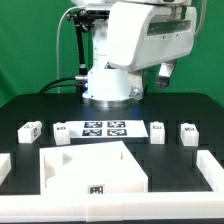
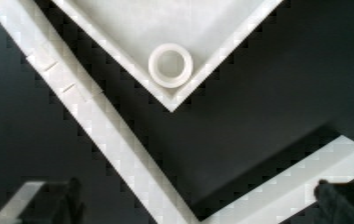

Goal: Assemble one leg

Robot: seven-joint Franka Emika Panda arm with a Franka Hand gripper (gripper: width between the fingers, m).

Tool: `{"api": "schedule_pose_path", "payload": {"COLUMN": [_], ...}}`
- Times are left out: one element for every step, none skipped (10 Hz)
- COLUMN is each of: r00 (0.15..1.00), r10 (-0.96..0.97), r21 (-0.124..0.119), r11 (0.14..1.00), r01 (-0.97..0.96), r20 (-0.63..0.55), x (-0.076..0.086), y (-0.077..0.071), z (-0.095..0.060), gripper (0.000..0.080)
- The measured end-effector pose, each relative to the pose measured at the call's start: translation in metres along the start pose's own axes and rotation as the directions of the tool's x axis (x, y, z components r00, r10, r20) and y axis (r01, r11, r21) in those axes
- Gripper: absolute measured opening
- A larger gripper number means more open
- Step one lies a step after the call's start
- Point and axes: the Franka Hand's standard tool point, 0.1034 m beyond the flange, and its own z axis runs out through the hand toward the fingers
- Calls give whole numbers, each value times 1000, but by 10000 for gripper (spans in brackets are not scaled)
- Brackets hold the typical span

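Note:
Several small white legs with black-and-white markers stand in a row on the black table: one at the exterior view's left (image 1: 30, 128), one beside the marker board (image 1: 62, 133), and two at the right (image 1: 157, 131) (image 1: 188, 133). The large white tray-shaped panel (image 1: 90, 170) lies in front of them. My gripper (image 1: 165, 72) hangs high above the table at the front right, away from every leg. In the wrist view the gripper (image 2: 192, 205) is open and empty, with its dark fingertips (image 2: 41, 200) wide apart over a corner of the panel (image 2: 103, 110), which has a round ring hole (image 2: 170, 65).
The marker board (image 1: 103, 129) lies fixed in front of the robot base (image 1: 108, 88). White obstacle pieces sit at the table's left edge (image 1: 4, 165) and right edge (image 1: 210, 170).

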Motion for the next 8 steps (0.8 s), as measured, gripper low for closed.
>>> {"api": "schedule_pose_path", "payload": {"r00": [1000,999,999,999,999,999,999,1000], "r10": [-24,-25,-25,-25,-25,-25,-25,-27], "r21": [-13,-14,-14,-14,-14,-14,-14,-16], "r11": [1000,1000,1000,1000,1000,1000,1000,1000], "r01": [25,26,26,25,25,25,25,27], "r20": [20,20,20,20,20,20,20,15], "x": [-1,-1,-1,-1,-1,-1,-1,-2], "y": [1,1,1,1,1,1,1,1], "z": [0,0,0,0,0,0,0,1], "gripper": [650,650,650,650,650,650,650,650]}}
